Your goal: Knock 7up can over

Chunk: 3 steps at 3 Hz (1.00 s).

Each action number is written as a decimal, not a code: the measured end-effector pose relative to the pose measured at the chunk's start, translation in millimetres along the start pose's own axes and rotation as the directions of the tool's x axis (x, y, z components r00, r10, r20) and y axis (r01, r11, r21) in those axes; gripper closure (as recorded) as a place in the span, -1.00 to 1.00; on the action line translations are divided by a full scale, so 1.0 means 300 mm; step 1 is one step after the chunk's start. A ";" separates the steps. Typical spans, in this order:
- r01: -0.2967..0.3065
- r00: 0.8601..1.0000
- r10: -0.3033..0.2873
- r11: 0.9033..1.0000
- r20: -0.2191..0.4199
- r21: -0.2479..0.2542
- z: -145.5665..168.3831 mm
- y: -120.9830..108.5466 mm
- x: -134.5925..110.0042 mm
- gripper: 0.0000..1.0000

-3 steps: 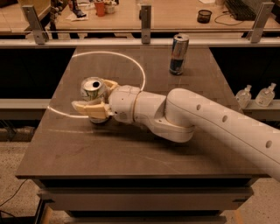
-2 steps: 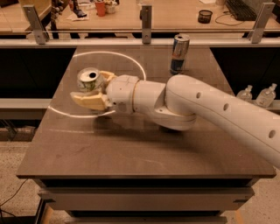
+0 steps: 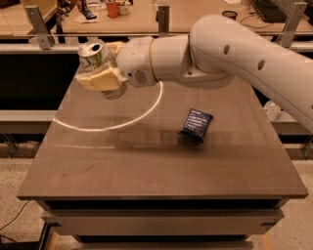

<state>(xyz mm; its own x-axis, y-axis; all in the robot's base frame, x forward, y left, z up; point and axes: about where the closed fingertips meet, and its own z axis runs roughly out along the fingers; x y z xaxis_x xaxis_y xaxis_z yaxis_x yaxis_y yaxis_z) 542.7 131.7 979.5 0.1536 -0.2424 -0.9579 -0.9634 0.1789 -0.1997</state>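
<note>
7up can (image 3: 98, 57): clamped in the pincer, tilted, its silver top with the pull-tab hole turned up and toward the camera; the white and green body shows between the fingers, and the base sticks out below the near finger.
Can height: it looks raised off the desk, with nothing under its base; a faint dark patch lies on the surface below the pincer, nearer the camera.
Pincer (image 3: 100, 68): shut on the can, one pale yellow finger (image 3: 98, 80) across the near side of the body, the other just showing behind the can's top.
Pincer place: over the left part of the desk, about midway between front and back.
Arm (image 3: 225, 49): white and thick, running from the pincer's wrist out to the right edge of the view.
Light ring (image 3: 132, 119): a bright curved line on the desk, sweeping under the pincer and out to its right and its near side.
Dark blue packet (image 3: 196, 124): on the desk, well apart from the pincer, to its right and nearer the camera, one end propped up.
Desk (image 3: 161, 171): brown top, bare in the stretch in front of the pincer.
Bench (image 3: 142, 22): behind the pincer, beyond the desk, with metal posts and small clutter on it.
Red cup (image 3: 112, 9): on that bench, behind and just above the pincer.
</note>
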 end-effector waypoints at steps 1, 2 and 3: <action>0.033 0.993 -0.043 0.996 -0.114 -0.085 -0.006 -0.074 -0.043 1.00; 0.025 0.966 -0.058 0.991 -0.254 -0.134 -0.013 -0.194 -0.025 1.00; 0.039 0.923 -0.102 0.984 -0.371 -0.174 -0.054 -0.268 -0.033 1.00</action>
<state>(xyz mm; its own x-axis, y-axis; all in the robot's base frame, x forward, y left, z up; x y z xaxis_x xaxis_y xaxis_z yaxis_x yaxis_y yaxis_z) 615.1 104.2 1008.6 0.1584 -0.5956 -0.7875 -0.9803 0.0007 -0.1977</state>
